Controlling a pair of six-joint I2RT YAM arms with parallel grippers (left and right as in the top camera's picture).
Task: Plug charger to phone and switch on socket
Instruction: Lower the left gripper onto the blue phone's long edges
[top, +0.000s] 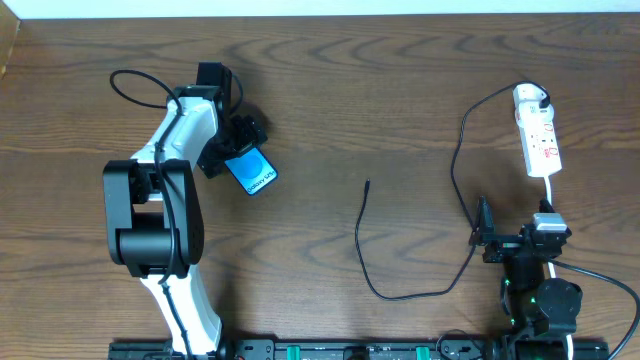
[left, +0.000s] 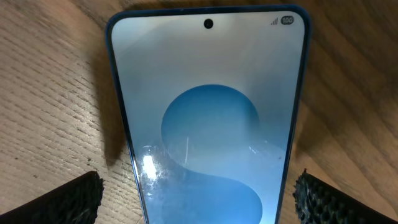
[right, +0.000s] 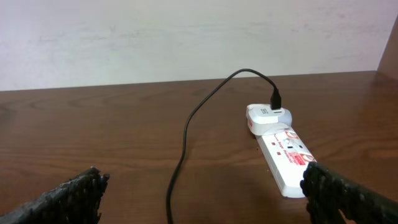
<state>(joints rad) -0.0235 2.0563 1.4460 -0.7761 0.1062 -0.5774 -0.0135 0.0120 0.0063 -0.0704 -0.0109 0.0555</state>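
Note:
The phone (top: 254, 171), with its blue screen up, lies on the wooden table at the left. My left gripper (top: 232, 150) is open and straddles the phone's far part, with a gap on each side. In the left wrist view the phone (left: 208, 112) fills the frame between the two fingers (left: 199, 199). The charger's black cable (top: 372, 285) loops across the middle, and its plug tip (top: 367, 183) lies free. Its white adapter (top: 530, 97) sits in the socket strip (top: 542, 142) at the far right. My right gripper (top: 515, 235) is open and empty, just short of the strip.
In the right wrist view the cable (right: 186, 137) runs between the open fingers (right: 205, 190), and the adapter (right: 267, 117) and socket strip (right: 289, 158) lie ahead to the right. The strip's white cord (top: 551, 195) runs toward the right arm. A pale wall stands behind the table's far edge.

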